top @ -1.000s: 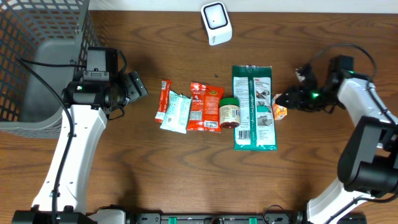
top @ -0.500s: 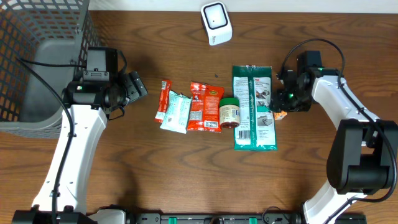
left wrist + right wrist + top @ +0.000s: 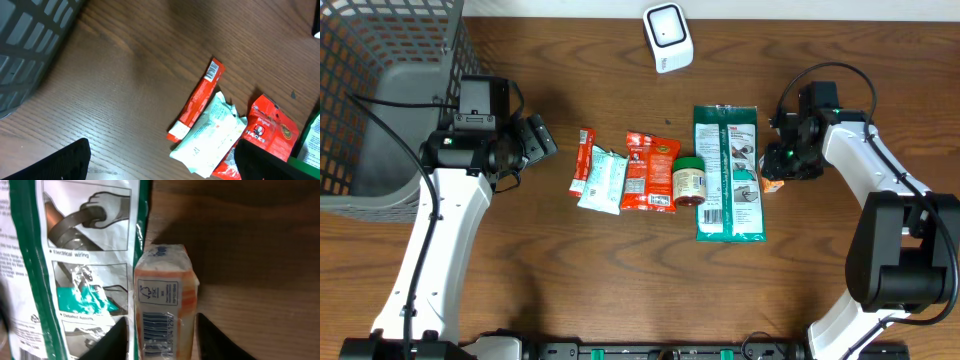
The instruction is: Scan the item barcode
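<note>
Clamp squarely on the small orange carton (image 3: 162, 292), just right of the green package (image 3: 75, 255) between the straddling jaws of the right gripper (image 3: 161, 330), grip unconfirmed, keeping its barcode (image 3: 156, 332) uncovered, with the left gripper (image 3: 162, 147) wide open, well left of that package.

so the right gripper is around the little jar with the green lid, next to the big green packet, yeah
Not quite: the right gripper is around the small orange carton, not the jar. The carton is next to the big green packet, as you said. The jar with the green lid sits on the packet's other side, away from the gripper. The right wrist view shows the carton between the gripper's fingers.
</note>
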You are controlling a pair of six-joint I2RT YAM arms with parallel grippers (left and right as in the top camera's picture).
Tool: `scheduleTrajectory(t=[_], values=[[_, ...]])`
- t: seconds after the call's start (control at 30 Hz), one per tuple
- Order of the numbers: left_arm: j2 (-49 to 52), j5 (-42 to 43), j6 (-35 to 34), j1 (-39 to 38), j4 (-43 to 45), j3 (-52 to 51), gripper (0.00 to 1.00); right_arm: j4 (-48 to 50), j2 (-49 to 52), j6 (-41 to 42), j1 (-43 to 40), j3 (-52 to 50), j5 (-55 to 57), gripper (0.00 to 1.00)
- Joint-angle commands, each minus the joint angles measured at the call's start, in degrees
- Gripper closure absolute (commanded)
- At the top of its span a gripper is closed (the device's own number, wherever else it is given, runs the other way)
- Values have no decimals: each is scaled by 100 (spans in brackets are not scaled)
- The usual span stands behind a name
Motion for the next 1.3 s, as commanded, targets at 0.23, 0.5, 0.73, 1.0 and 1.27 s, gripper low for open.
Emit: scheduleTrajectory(t=[0.23,0.5,0.73,1.0,1.27], values=[[11,-70,98,17,-33,61,8,24,-144,-9,57,76,96,49],[11,-70,98,17,-33,61,8,-271,-688,-2,57,769,372,48],[11,-70,98,17,-33,61,8,-595,-1523,380,66,1248,-111,34],[11,-70,98,17,-33,61,8,-1161,-1880,387,74,1246,-1589,1],[11,-70,98,17,-33,61,8,-1298,-1853,636,411,1141,-1515,29]])
